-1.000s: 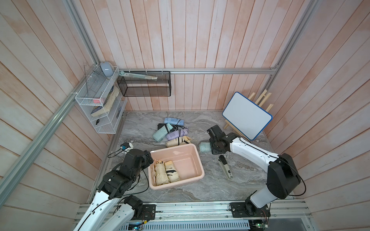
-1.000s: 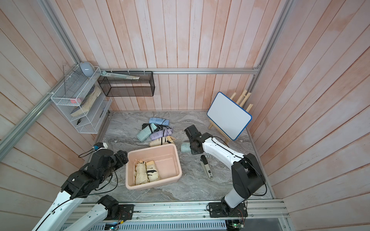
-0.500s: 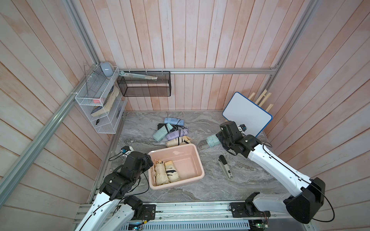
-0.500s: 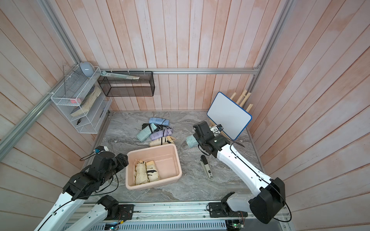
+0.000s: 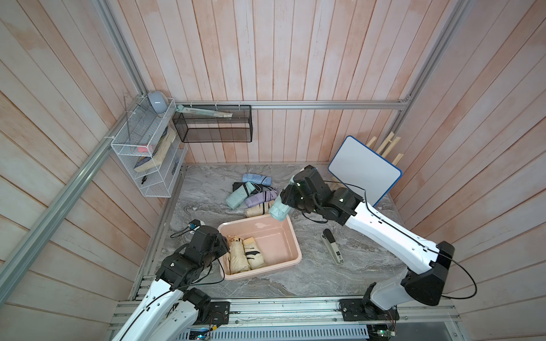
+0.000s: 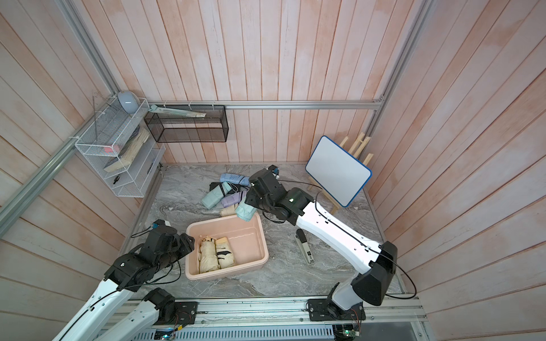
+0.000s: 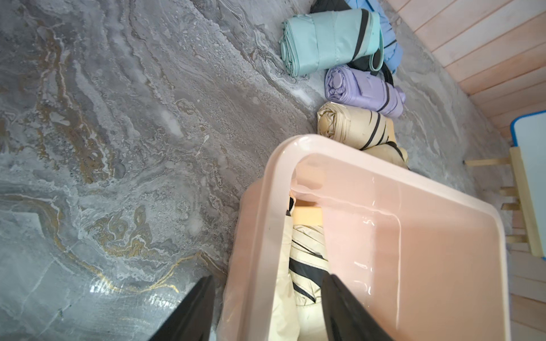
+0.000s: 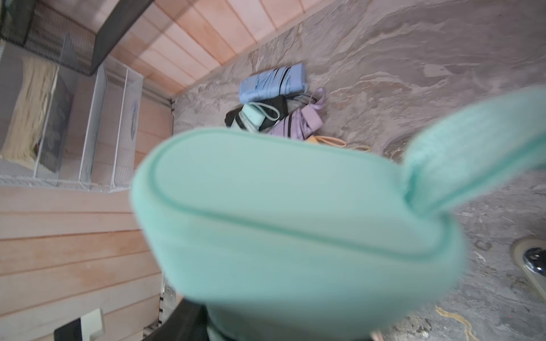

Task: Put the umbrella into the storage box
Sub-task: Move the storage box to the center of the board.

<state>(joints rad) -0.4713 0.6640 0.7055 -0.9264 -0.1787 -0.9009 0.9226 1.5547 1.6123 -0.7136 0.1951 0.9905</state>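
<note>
The left gripper (image 7: 269,283) stands half open astride the left wall of the storage box (image 5: 274,245), with one finger outside, one inside and a gap showing. Two cream umbrellas (image 5: 245,257) lie inside along that wall. Above the box's far right corner, the right gripper (image 5: 286,202) clamps the mint umbrella (image 5: 279,210). Its long axis is steeply tilted, with the free end pointing down toward the box. Beyond lie loose umbrellas (image 5: 254,192).

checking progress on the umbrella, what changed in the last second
The right hand, shut on the mint umbrella, raised it from beside the storage box to above its far right corner. The left hand came down astride the box's left rim, partly closing; the cream umbrellas inside and the pile behind did not move.
</note>
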